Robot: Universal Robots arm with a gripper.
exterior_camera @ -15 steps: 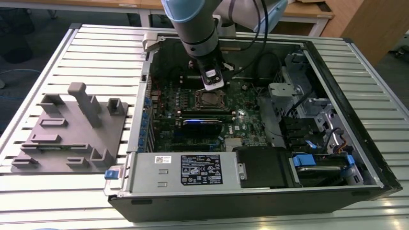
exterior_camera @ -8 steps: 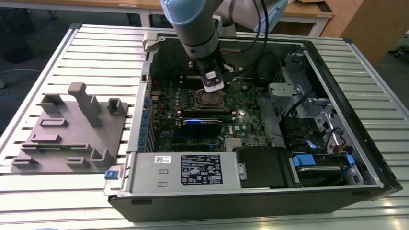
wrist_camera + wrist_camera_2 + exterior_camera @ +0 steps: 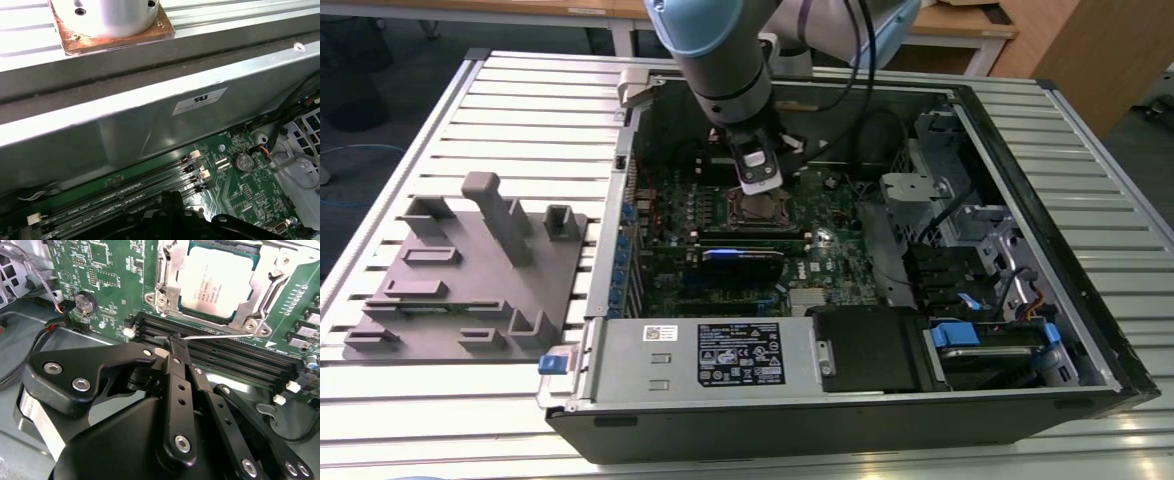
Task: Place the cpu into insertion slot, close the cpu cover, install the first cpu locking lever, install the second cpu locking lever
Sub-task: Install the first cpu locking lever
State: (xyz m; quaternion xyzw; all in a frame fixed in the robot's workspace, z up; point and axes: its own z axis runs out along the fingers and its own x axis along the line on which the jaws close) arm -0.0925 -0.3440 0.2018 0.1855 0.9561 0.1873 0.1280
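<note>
In the second wrist view the cpu [image 3: 215, 280] lies flat in the insertion slot, its silver top showing through the cut-out of the cpu cover [image 3: 166, 290], which lies down around it. A thin silver locking lever [image 3: 220, 337] runs from the socket's corner to the tips of my gripper [image 3: 176, 342]. The black fingers are shut together at the lever's end; I cannot tell whether they pinch it. In the exterior view my gripper [image 3: 761, 183] hangs inside the open computer case just above the insertion slot [image 3: 754, 208].
Long black memory slots [image 3: 225, 357] run between the socket and my fingers. A coin battery [image 3: 85, 303] and cables sit nearby. A black card with a blue edge [image 3: 744, 255], the power supply [image 3: 707, 352], the case wall [image 3: 150, 115] and a grey fixture [image 3: 467, 270] surround the work.
</note>
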